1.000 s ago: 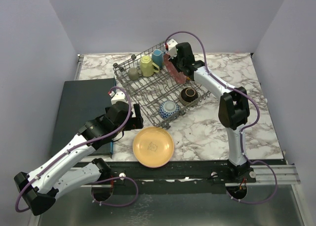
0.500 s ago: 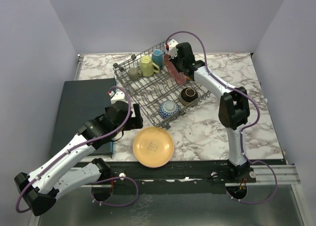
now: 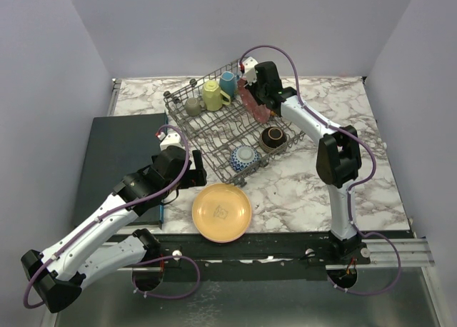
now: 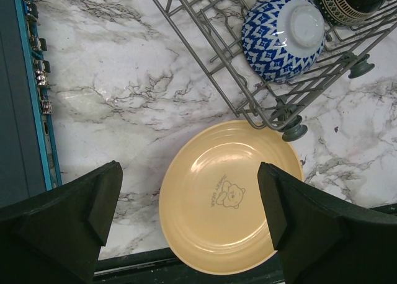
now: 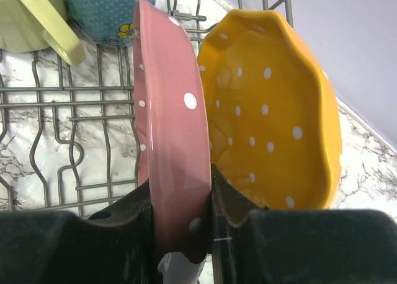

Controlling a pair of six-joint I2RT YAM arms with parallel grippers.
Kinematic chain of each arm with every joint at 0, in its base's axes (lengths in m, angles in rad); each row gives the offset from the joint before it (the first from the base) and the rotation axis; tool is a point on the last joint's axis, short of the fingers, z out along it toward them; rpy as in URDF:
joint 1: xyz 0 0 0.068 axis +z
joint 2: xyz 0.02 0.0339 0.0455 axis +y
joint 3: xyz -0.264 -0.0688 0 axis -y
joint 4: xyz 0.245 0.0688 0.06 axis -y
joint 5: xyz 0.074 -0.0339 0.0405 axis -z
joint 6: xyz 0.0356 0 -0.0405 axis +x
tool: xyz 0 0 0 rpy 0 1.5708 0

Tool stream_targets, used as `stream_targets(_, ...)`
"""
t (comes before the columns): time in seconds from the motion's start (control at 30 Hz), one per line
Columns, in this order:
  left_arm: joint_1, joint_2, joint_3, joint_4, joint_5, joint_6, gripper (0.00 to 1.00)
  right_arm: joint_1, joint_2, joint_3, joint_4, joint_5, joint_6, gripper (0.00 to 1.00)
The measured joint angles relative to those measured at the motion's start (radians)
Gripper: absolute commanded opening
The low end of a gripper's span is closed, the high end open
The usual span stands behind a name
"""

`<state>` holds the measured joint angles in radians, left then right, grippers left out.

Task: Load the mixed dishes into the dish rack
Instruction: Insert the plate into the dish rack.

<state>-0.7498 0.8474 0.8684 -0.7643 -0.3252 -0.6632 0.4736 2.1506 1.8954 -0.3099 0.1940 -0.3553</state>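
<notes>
We see the right gripper (image 5: 180,200) clamped on the rim of the pink plate (image 5: 169,129). The plate stands on edge among the tines at the far right end of the dish rack (image 3: 214,127), just beside the orange scalloped plate (image 5: 273,129). The left gripper (image 4: 189,197) hangs with its jaws wide apart above the peach plate (image 4: 226,197), clear of it. That plate lies flat at the near edge of the worktop (image 3: 300,191), just beside the rack's near corner, where the blue-patterned bowl (image 4: 282,33) sits.
</notes>
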Motion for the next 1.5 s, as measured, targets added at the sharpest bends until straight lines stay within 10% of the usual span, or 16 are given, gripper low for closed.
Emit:
stream_targets(0.47, 0.004, 0.0, 0.0, 0.0, 0.0, 0.0, 0.99, -0.005, -0.01, 0.0, 0.021, 0.05, 0.011, 0.49)
stream_targets(1.5, 0.011, 0.002, -0.001, 0.0, 0.004, 0.003, 0.99, -0.002, -0.089, 0.0, 0.048, 0.064, 0.052, 0.67)
